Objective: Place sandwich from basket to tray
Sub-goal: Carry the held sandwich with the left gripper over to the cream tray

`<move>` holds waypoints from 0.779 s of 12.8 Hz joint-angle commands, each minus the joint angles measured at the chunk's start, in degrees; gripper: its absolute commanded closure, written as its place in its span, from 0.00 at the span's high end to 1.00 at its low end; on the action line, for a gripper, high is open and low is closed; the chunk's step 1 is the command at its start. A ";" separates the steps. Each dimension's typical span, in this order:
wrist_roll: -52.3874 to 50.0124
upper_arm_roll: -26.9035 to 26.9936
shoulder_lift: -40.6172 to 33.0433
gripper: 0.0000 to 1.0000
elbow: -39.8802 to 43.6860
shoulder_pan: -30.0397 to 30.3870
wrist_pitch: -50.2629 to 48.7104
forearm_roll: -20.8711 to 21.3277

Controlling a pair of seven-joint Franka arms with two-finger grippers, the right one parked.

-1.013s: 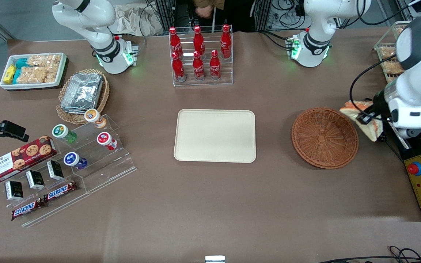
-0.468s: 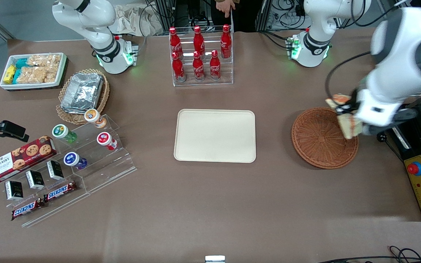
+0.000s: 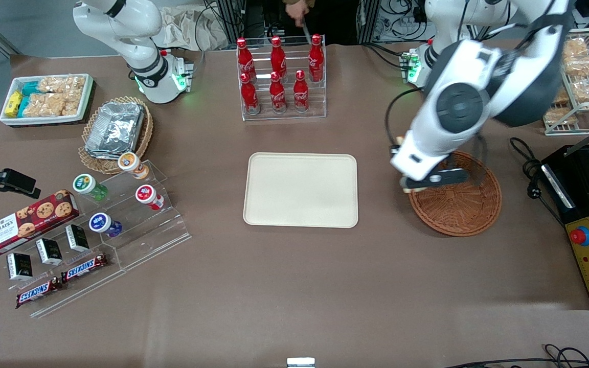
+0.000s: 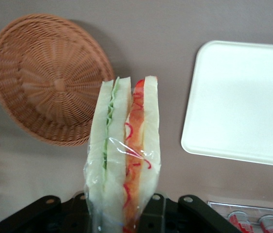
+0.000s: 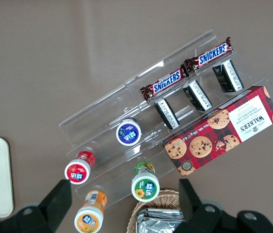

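Note:
The sandwich [image 4: 124, 145], a plastic-wrapped wedge of white bread with green and orange-red filling, stands upright between the black fingers [image 4: 152, 209] of my gripper [image 4: 121, 213], which is shut on it. In the front view the gripper [image 3: 427, 176] hangs under the white wrist, above the rim of the reddish-brown wicker basket [image 3: 460, 207] on the side facing the tray; the sandwich is mostly hidden there. The basket [image 4: 44, 77] holds nothing. The cream tray [image 3: 300, 189] lies bare beside the basket, and its corner [image 4: 243, 97] shows in the left wrist view.
A clear rack of red cola bottles [image 3: 279, 76] stands farther from the front camera than the tray. A black control box with a red button [image 3: 588, 245] and a wire snack rack [image 3: 583, 76] sit at the working arm's end. An acrylic snack display [image 3: 120, 214] lies toward the parked arm's end.
The arm has swung from the working arm's end of the table across the basket toward the tray, carrying the sandwich with it. Basket and tray have not moved.

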 commanded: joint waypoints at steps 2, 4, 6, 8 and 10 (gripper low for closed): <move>-1.89 -7.45 10.92 0.00 2.73 0.15 4.08 6.03; -7.84 -8.87 16.90 0.00 2.90 -4.83 7.77 12.08; -12.69 -8.87 22.00 0.00 3.17 -6.78 12.16 15.43; -14.29 -8.87 25.44 0.00 3.34 -8.10 14.80 16.50; -16.39 -8.69 27.82 0.00 3.61 -9.86 16.13 18.42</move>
